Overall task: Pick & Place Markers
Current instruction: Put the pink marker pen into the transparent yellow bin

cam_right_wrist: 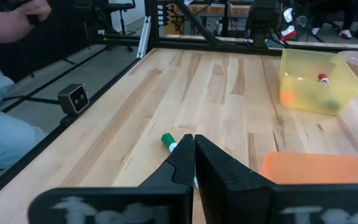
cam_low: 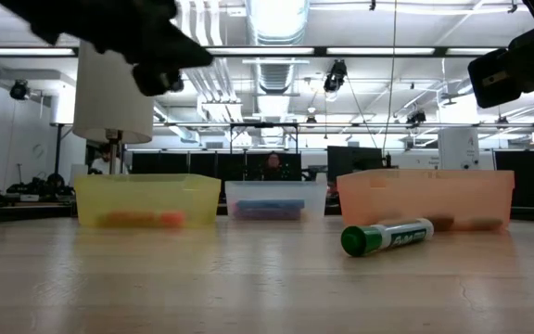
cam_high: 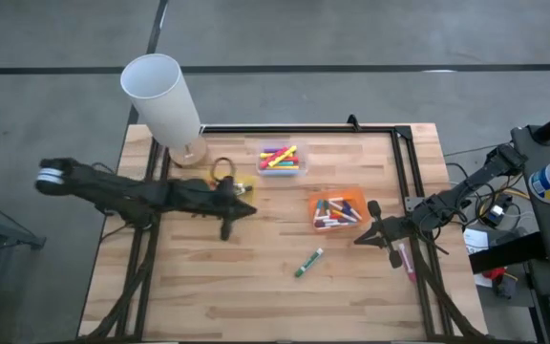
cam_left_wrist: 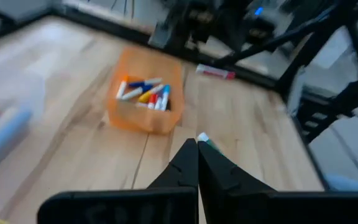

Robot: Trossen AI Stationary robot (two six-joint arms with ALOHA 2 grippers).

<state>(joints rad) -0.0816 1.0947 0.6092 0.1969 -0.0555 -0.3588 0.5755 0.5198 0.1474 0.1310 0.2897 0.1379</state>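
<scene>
One green marker (cam_high: 308, 262) with a white barrel lies flat on the wooden table, near the middle front; it also shows in the low view (cam_low: 387, 237). More markers lie in the orange tray (cam_high: 337, 210), the clear tray (cam_high: 280, 158) and the yellow tray (cam_right_wrist: 319, 81). My left gripper (cam_high: 246, 210) hovers shut and empty over the table by the yellow tray, pointing toward the orange tray (cam_left_wrist: 145, 99). My right gripper (cam_high: 361, 239) waits shut and empty at the right, beside the orange tray, above the table. The green marker (cam_right_wrist: 168, 142) lies just beyond its fingertips.
A white-shaded lamp (cam_high: 165, 100) stands at the far left corner. A red-and-white marker (cam_high: 406, 263) lies by the right rail. A black frame (cam_high: 409, 172) runs along the far and right edges. Bare wood stretches across the near half. A person sits beyond the table (cam_right_wrist: 5, 93).
</scene>
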